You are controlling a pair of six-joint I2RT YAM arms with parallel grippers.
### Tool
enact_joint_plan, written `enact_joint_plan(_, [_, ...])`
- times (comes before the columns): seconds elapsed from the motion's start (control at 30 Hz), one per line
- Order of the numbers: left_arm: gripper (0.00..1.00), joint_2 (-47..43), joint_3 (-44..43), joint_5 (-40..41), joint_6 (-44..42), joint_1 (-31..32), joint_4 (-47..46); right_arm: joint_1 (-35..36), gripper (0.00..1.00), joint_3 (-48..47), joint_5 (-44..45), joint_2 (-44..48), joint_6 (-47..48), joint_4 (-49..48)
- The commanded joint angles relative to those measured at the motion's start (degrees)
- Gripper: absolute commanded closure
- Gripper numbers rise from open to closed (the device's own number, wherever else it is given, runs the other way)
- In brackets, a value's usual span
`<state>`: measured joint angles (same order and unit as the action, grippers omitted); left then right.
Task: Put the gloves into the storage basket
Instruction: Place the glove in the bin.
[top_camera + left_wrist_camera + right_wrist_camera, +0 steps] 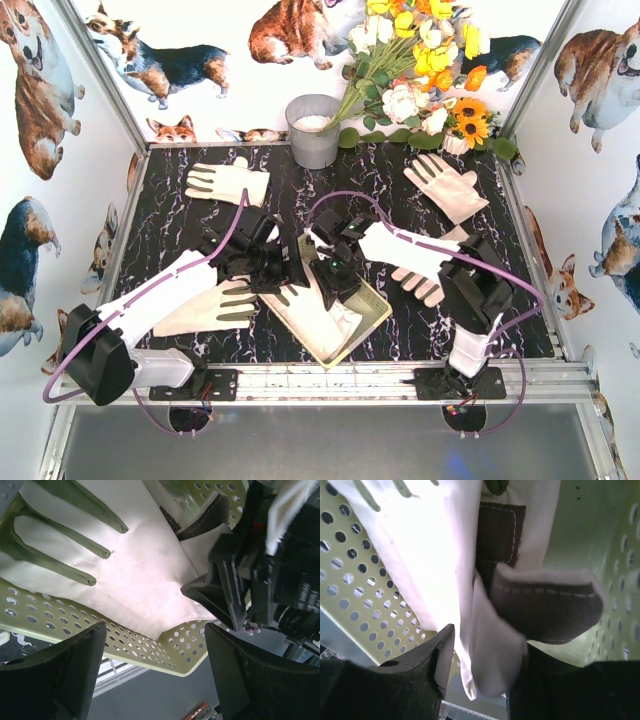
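Note:
The pale yellow-green storage basket [372, 312] lies at the table's near middle with a cream glove [320, 308] inside it. Both grippers hang over its far end. My left gripper [284, 268] is open above the basket's perforated wall [150, 647], and the glove [135, 565] lies beyond its fingers, free of them. My right gripper [336, 270] has its jaws parted, with the glove's cuff [495, 645] and its dark strap [545, 605] hanging between them. Other gloves lie on the table at far left [226, 182], far right [448, 188], near left [212, 306] and right [420, 274].
A grey metal bucket [313, 130] stands at the back middle beside a bunch of artificial flowers [420, 60]. White walls close in the black marbled table [300, 195] on three sides. A metal rail [340, 378] runs along the near edge.

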<state>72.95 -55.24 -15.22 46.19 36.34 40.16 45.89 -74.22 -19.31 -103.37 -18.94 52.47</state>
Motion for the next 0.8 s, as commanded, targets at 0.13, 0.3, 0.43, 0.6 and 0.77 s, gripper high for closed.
enact_joint_plan(0.13, [0.27,-1.3,-2.2,2.2,-3.7,0.5,-2.7,0.3,0.5,-1.6,7.8,9.9,-1.2,3.5])
enact_joint_plan(0.3, [0.29,-1.3,-2.6,1.5,-5.3,0.6,-4.7,0.2,0.47,0.3,10.7,15.1,-3.1,4.1])
enact_joint_plan(0.43, [0.31,1.7,-5.0,-0.7,-8.8,1.6,-5.5,-0.4,0.48,3.4,10.3,16.9,-4.4,3.0])
enact_joint_plan(0.6, [0.34,8.7,-8.8,-2.3,-15.2,4.9,-8.5,-3.6,0.49,8.2,8.6,21.6,-8.4,-0.3])
enact_joint_plan(0.77, [0.34,15.9,-13.1,0.3,-22.6,9.4,-10.6,-10.1,0.49,12.4,5.7,27.2,-11.8,-3.8])
